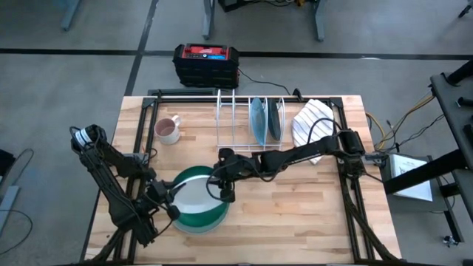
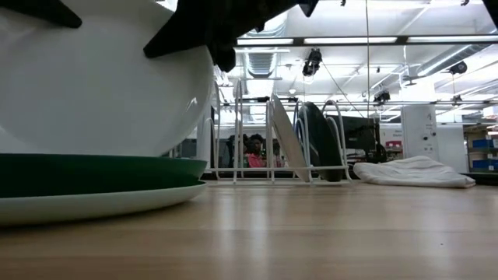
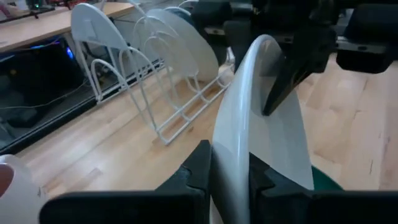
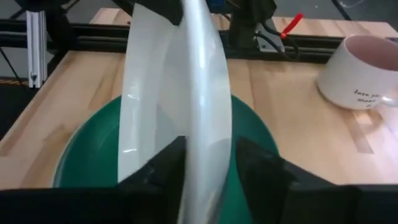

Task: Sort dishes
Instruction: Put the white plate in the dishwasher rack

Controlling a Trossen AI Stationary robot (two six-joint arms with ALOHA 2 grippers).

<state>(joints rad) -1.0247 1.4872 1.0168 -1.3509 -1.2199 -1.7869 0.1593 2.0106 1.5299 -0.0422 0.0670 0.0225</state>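
- Two dishes are already racked: a light blue plate [image 1: 256, 118] and a dark plate [image 1: 274, 120] stand on edge in the white wire rack [image 1: 225, 118], up at twelve o'clock on the table [image 1: 310, 214].
- The rack's other slots, toward nine o'clock from those two, look free to me, so there's room for what's left.
- I've got the white plate [image 1: 194, 193] tipped on edge above the green-rimmed plate [image 1: 207, 220], down at seven o'clock of the table.
- My left claw [image 3: 230, 168] is clenched on the white plate's rim, carrying it.
- My right claw [image 4: 208, 165] straddles the opposite rim; its fingers stand a little off the plate, so I'd call it closing in, not yet gripping.
- A paler dish [image 2: 85, 204] lies under the green one in the low view.
- So I judge we're roughly midway: two in, this white one in transit, at least two more waiting.
- The pinkish mug [image 1: 168, 130] and striped cloth [image 1: 310, 118] stay out of it.
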